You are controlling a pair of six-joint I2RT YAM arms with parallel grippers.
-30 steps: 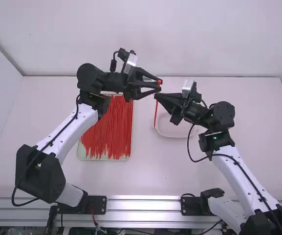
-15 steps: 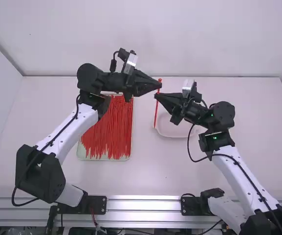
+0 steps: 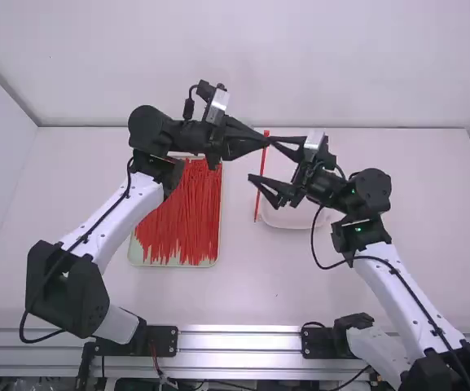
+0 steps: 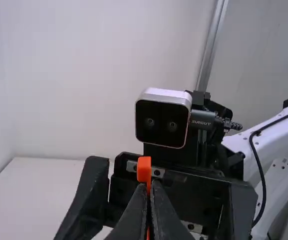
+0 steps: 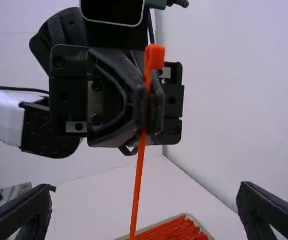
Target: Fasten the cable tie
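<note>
The left hand (image 3: 264, 144) pinches the thin red plastic cable tie (image 3: 257, 198) just below its head. The right hand (image 3: 263, 160), spread wide, has just let go of the tie.

Left arm raised off the bench, reaching toward the middle; left gripper (image 3: 261, 143) has its fingers pinched together on a cable tie (image 3: 257, 198). Right arm raised, facing it; right gripper (image 3: 261, 160) has its fingers spread wide.

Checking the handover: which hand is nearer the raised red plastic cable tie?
Left. The left hand is shut on the red plastic cable tie below its head; the right hand is open around the strap, not touching it.
</note>
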